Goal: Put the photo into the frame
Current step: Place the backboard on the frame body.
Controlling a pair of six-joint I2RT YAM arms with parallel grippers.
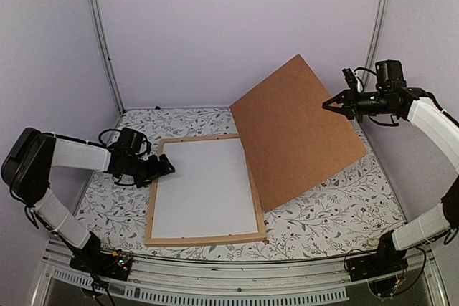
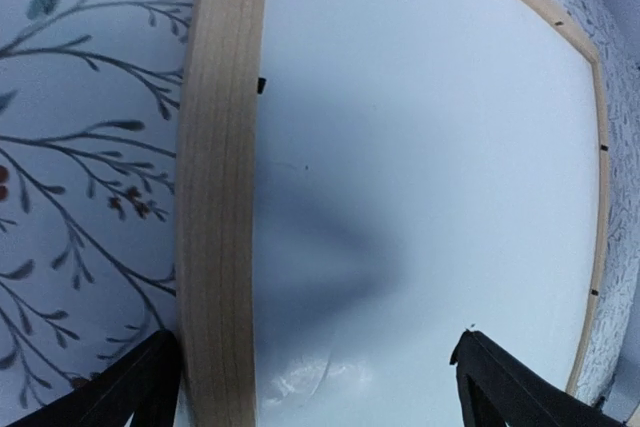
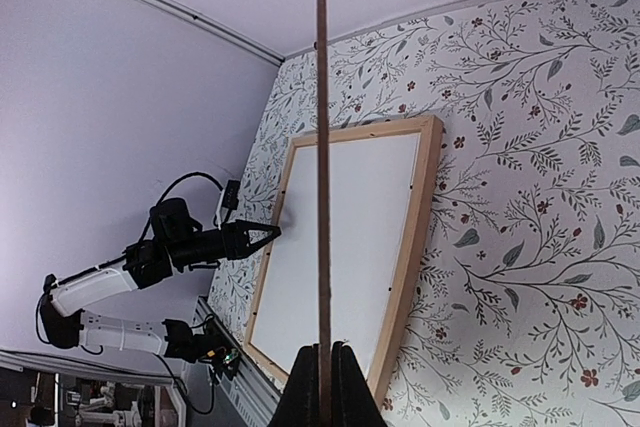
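Board (image 1: 297, 130) of plain brown is hanging tilted from my right fingers (image 1: 331, 105), which are pressing together on its raised edge. Its low edge is sitting far below them, along the rail of the frame (image 1: 206, 238) nearest that arm; whether it is touching the wood I cannot tell.

My left fingers (image 1: 169, 166) are hovering low, spread wide and holding nothing, one tip outside the frame's rail and the other over the opening. The frame is lying flat on the counter (image 1: 323, 213), stretching from these fingertips toward the board. A white sheet (image 1: 206, 188) is filling it just ahead of them. I am taking it for the photo lying face down, but no printed side is showing, so I am not certain.

As I judge it, I am closing the back. To do that well I am planning to:

- swing the board down slowly, hinging on its low edge;
- turn it first, since it is sitting skewed to the frame;
- drop that edge inside the rail, not on top of the wood;
- watch the small dark tabs (image 2: 261, 85) along the inner rail, which could snag it;
- steady the frame with the left fingers, then slide them clear before the board lands.
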